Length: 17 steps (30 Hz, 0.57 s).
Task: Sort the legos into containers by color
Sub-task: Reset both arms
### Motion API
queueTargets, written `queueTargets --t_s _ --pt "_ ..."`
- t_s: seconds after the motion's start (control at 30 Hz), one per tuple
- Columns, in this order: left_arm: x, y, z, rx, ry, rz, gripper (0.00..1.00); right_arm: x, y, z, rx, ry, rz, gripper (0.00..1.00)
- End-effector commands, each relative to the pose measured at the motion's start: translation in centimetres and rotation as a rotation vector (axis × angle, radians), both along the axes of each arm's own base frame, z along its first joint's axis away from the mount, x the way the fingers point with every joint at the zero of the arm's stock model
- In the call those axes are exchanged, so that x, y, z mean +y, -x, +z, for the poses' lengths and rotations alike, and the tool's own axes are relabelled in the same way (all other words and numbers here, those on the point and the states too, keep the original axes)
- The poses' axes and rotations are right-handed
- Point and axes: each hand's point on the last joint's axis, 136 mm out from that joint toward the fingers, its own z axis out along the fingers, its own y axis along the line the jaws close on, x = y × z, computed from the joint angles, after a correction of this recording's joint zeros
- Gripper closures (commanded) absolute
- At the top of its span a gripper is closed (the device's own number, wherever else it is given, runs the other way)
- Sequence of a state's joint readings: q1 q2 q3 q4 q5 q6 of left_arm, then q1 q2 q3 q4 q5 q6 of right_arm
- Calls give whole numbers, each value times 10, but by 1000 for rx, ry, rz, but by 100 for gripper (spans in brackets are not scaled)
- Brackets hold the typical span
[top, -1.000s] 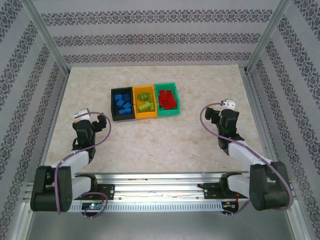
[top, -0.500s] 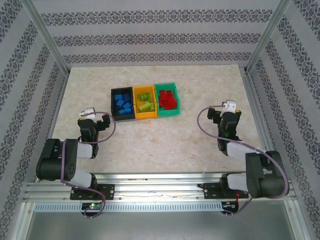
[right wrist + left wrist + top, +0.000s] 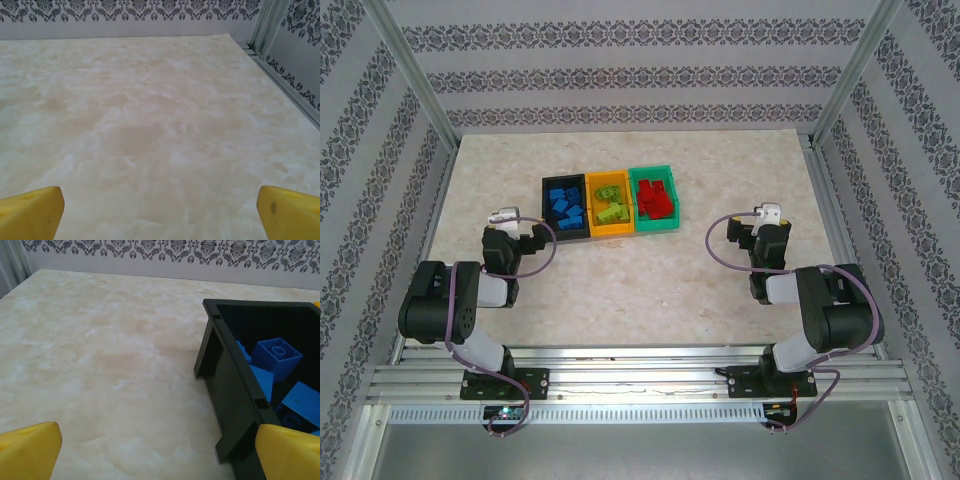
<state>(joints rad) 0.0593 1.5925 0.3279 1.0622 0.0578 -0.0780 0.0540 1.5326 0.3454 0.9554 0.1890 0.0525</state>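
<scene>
The legos (image 3: 609, 203) all lie inside the containers (image 3: 613, 232), which stand in a row toward the far middle of the table (image 3: 620, 280), and neither arm holds any. The left gripper (image 3: 520, 240) is released, its jaws spread wide. In the left wrist view its yellow fingertips (image 3: 30, 450) sit at the two lower corners of the picture with bare marble between them. Just ahead of its right-hand fingertip stands the near corner of the black bin (image 3: 225, 390), close enough that the tip overlaps the bin's wall in that view; whether they touch I cannot tell. Inside that bin lie the blue bricks (image 3: 276, 357), one with its hollow underside facing up. The right gripper (image 3: 758, 234) is likewise released and wide open. Its yellow fingertips (image 3: 30, 210) frame a stretch of plain table surface, with an aluminium frame rail (image 3: 270, 25) at the table's far right corner. From above, both arms are folded low near their bases, the left gripper near the black bin's front left corner and the right gripper well apart from the row, off to its right. Joined to the black bin, the orange-yellow bin (image 3: 613, 232) in the middle holds the lime green bricks (image 3: 611, 210), and the green bin (image 3: 658, 227) on the right holds the red bricks (image 3: 655, 198). Patterned wallpaper (image 3: 620, 80) closes the scene behind.
</scene>
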Motion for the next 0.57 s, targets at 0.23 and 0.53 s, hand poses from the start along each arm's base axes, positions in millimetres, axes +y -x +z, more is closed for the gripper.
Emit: queueTargets --t_s 0.23,0.53 --pt "-2 -2 -1 11 -11 -26 1 -1 -6 12 -42 1 10 2" --pt "-3 -1 -1 13 -11 -28 1 11 -7 11 -39 8 75 2"
